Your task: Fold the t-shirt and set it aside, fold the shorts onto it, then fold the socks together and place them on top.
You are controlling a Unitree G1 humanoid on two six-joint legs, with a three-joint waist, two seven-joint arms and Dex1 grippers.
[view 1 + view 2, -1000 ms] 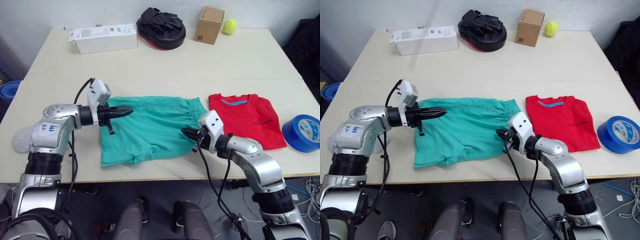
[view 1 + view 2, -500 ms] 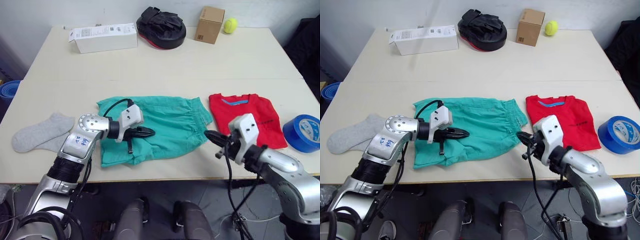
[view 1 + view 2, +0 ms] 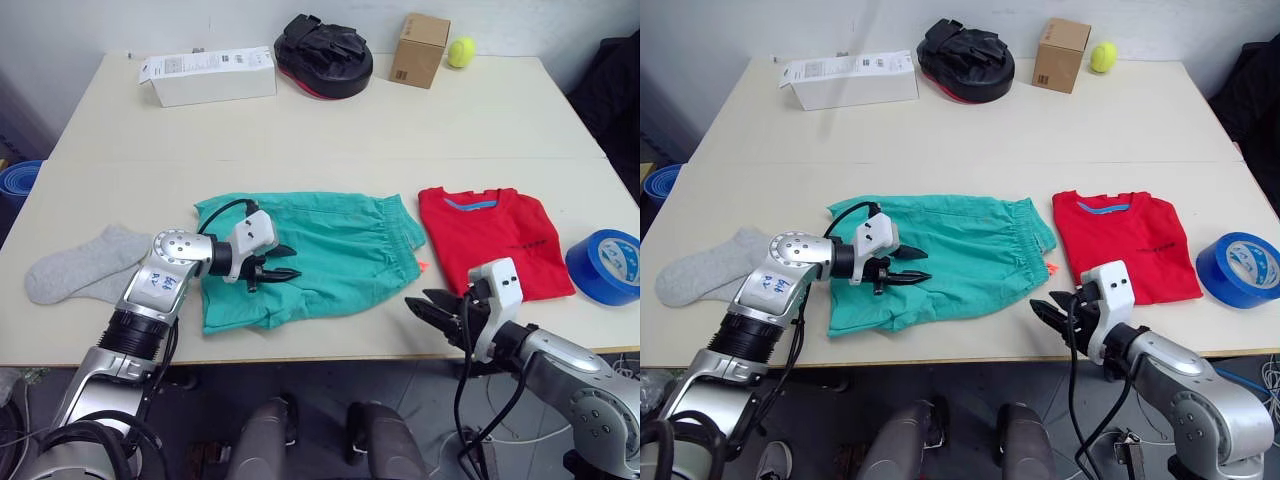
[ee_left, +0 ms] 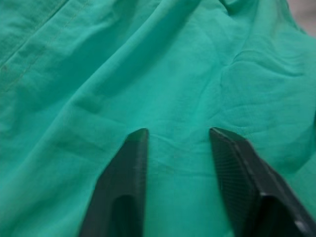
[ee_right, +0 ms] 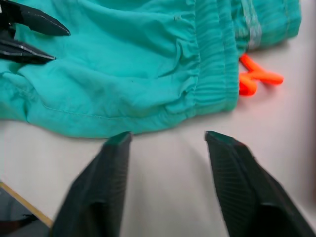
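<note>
The teal shorts (image 3: 330, 245) lie on the table's middle, waistband toward the right, with the orange drawstring (image 5: 256, 79) poking out. My left gripper (image 3: 283, 264) hovers open just over their left half, its fingers (image 4: 123, 168) spread above the cloth with nothing between them. My right gripper (image 3: 420, 305) stands open near the table's front edge, just off the shorts' front right corner, empty. The red t-shirt (image 3: 495, 235) lies folded to the right of the shorts. The grey socks (image 3: 80, 265) lie at the far left.
A blue tape roll (image 3: 605, 265) sits right of the t-shirt. Along the back stand a white box (image 3: 205, 75), a black pad (image 3: 322, 55), a cardboard box (image 3: 418, 48) and a tennis ball (image 3: 460, 50).
Both grippers were shut and now stand open. The right gripper has drawn back from the shorts' waistband toward the front edge. The left gripper has stayed over the shorts.
</note>
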